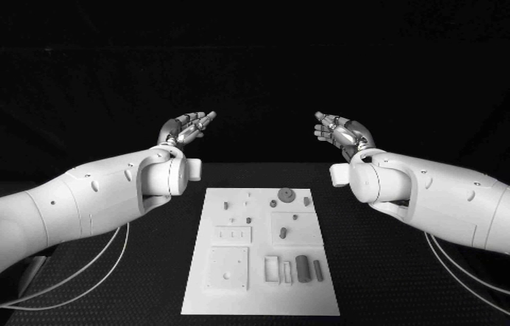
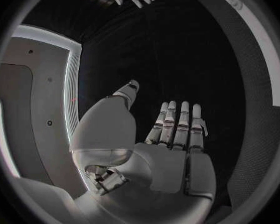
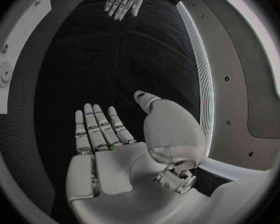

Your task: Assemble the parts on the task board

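Nearest to you on the matte black worktop lies the task board, a flat white rectangular plate running lengthwise away from the robot. Its near end carries a square raised panel and, just beside it, a row of upright slots holding small grey parts, one rounded and bar-like, another thinner. Further up you see a rectangular block with small holes and a second pale square with a small grey piece on it. At the far end sit a round grey disc and several tiny pegs, too small to make out.

On either side of the board, both smooth white arms reach forward. Your left robot hand hovers above the worktop, silver segmented fingers extended side by side, thumb apart, holding nothing. Your right robot hand mirrors it, palm turned inward, fingers straight, equally empty; the two are well apart.
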Motion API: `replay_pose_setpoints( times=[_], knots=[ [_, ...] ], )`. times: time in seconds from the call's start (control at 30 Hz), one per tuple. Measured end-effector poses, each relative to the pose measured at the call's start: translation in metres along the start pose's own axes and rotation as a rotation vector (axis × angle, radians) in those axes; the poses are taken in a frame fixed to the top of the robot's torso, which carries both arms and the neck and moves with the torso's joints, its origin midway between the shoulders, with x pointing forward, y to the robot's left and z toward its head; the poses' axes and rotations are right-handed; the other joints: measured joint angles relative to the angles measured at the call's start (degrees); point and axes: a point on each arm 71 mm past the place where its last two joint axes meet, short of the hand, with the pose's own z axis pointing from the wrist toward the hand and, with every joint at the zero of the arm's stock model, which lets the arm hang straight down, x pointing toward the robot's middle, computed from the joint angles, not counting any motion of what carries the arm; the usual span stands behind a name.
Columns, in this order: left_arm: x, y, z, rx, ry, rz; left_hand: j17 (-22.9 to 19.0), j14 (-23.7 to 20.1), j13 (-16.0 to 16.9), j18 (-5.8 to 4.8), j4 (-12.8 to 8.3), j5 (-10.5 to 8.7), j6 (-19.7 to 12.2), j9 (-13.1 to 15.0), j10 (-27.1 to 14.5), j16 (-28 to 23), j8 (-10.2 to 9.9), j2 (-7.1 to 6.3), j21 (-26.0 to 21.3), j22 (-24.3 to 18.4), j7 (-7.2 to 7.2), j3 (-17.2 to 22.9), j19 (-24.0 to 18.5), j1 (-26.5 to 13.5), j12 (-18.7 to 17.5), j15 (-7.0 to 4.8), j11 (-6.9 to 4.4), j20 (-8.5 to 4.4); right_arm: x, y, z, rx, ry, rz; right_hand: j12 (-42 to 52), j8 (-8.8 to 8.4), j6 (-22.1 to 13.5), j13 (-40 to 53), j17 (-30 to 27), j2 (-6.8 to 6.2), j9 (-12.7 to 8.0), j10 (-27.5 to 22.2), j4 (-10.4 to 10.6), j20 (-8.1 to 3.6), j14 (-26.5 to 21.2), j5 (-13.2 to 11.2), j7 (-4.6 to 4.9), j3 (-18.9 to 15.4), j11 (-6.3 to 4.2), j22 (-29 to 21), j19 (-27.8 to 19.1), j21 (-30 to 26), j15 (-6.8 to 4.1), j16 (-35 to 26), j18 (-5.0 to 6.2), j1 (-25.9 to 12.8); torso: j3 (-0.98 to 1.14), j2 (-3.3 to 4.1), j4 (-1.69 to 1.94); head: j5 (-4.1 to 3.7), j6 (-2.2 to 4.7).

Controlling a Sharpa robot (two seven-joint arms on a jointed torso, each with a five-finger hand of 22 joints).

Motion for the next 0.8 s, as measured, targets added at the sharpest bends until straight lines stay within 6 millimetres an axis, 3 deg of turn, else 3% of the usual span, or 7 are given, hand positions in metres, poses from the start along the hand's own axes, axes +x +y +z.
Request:
replay_pose_setpoints(
  times=[0.17, 0.37, 0.5, 0.57, 0.63, 0.7, 0.8],
  knots=[
    [-0.014, -0.014, 0.022, -0.034, -0.003, 0.011, 1.18, 1.86, 0.18, 0.00, 1.08, 0.00, 0.61, 1.05, 1.64, 1.19, 0.83, 0.12, 0.90, 1.28, 0.61, -0.23, 1.24, 3.33, 0.26, 0.15, 0.41, -0.18, -0.012, 0.013, 0.020, 0.042, 0.066, -0.019, 0.19, 0.74, 1.02, 0.07, 0.50, -0.18, 0.65, 1.39, -1.10, 0.30, 0.92, 0.05, 0.01, 1.10, 0.20, 2.67, 0.93, 0.15, 0.31, 0.83, 0.01, 0.69, -0.04, -0.03, -0.02, 0.01, -0.04],
    [-0.021, -0.021, 0.034, -0.084, 0.019, 0.009, 1.59, 3.26, 0.32, 0.00, 2.65, 0.00, 1.51, 1.52, 3.20, 2.20, 1.59, 1.33, 1.62, 1.29, 1.28, -2.41, 2.47, 5.15, 0.52, 0.10, 1.09, -0.42, -0.018, 0.021, 0.033, 0.109, 0.159, -0.044, 0.81, 2.58, 3.72, 0.27, 1.13, -0.96, 1.26, 4.43, -4.90, 0.41, 3.22, 0.05, 0.31, 3.11, 0.30, 5.36, 3.29, 0.26, 0.35, 2.27, 0.90, 1.47, -0.04, -0.03, -0.03, 0.01, -0.05],
    [-0.020, -0.020, 0.034, -0.107, 0.036, 0.003, 2.08, 6.09, 0.86, -0.01, 3.59, 0.15, 4.49, 2.03, 6.77, 3.65, 3.08, 2.38, 2.70, 1.29, 2.52, -3.86, 4.84, 6.80, 1.96, 0.44, 2.21, -0.71, -0.018, 0.022, 0.035, 0.140, 0.204, -0.054, 1.59, 4.01, 6.41, 0.47, 1.67, -1.53, 1.66, 7.55, -8.43, 0.47, 5.75, 0.05, 0.54, 4.91, 0.08, 5.91, 5.76, 0.52, 0.42, 3.68, 2.70, 2.04, -0.04, -0.03, -0.03, 0.01, -0.05],
    [-0.020, -0.018, 0.031, -0.118, 0.060, 0.000, 2.52, 8.80, 1.19, 0.00, 3.87, 0.28, 6.33, 2.25, 9.32, 4.96, 3.87, 2.89, 3.71, 1.28, 3.11, -4.71, 7.05, 8.14, 2.89, 0.82, 2.80, -0.96, -0.023, 0.018, 0.041, 0.123, 0.195, -0.157, 1.94, 4.74, 8.10, 0.50, 2.04, -1.53, 1.83, 9.60, -10.59, 0.49, 7.50, 0.04, 0.75, 6.10, -0.17, 5.92, 7.49, 0.59, 0.30, 4.57, 3.14, 2.04, -0.03, -0.07, -0.01, 0.12, 0.23],
    [-0.022, -0.015, 0.030, -0.127, 0.074, -0.002, 3.13, 11.85, 1.62, 0.00, 3.89, 0.87, 8.52, 2.44, 12.28, 6.43, 4.75, 3.32, 4.76, 1.28, 3.88, -5.11, 9.45, 9.90, 4.05, 0.85, 3.46, -1.17, -0.026, 0.014, 0.042, 0.107, 0.196, -0.250, 2.41, 5.46, 9.92, 0.59, 2.56, -1.86, 1.96, 11.70, -12.72, 0.54, 9.54, 0.04, 0.97, 7.29, -0.60, 5.92, 9.45, 1.03, -0.10, 5.61, 4.55, 1.71, -0.09, -0.08, 0.03, 0.27, 0.55],
    [-0.023, -0.014, 0.029, -0.133, 0.089, -0.002, 4.51, 17.27, 2.17, 0.00, 3.50, 2.83, 10.98, 2.59, 15.87, 9.14, 5.56, 3.73, 7.15, 1.28, 4.53, -5.60, 13.94, 11.95, 5.39, 0.81, 3.86, -2.20, -0.028, 0.010, 0.043, 0.090, 0.203, -0.345, 2.47, 6.02, 11.51, 0.59, 3.10, -2.24, 2.06, 13.58, -14.57, 0.60, 11.37, 0.04, 1.21, 8.36, -1.02, 5.82, 11.33, 1.25, -0.67, 6.49, 4.98, 1.33, -0.15, -0.09, 0.07, 0.36, 0.70],
    [-0.021, -0.014, 0.025, -0.135, 0.115, -0.003, 6.18, 22.58, 3.03, -0.01, 3.35, 4.38, 14.71, 2.59, 21.23, 11.32, 6.28, 4.63, 9.57, 1.28, 4.99, -7.30, 17.89, 14.83, 6.98, 0.02, 3.78, -3.79, -0.027, 0.009, 0.044, 0.061, 0.216, -0.458, 3.01, 6.85, 14.13, 0.68, 4.26, -2.60, 2.33, 16.78, -17.15, 0.78, 14.72, -0.30, 1.62, 10.17, -1.85, 5.55, 14.76, 2.16, -1.76, 8.05, 6.89, 0.97, -0.21, -0.09, 0.15, 0.43, 0.81]
  ],
)
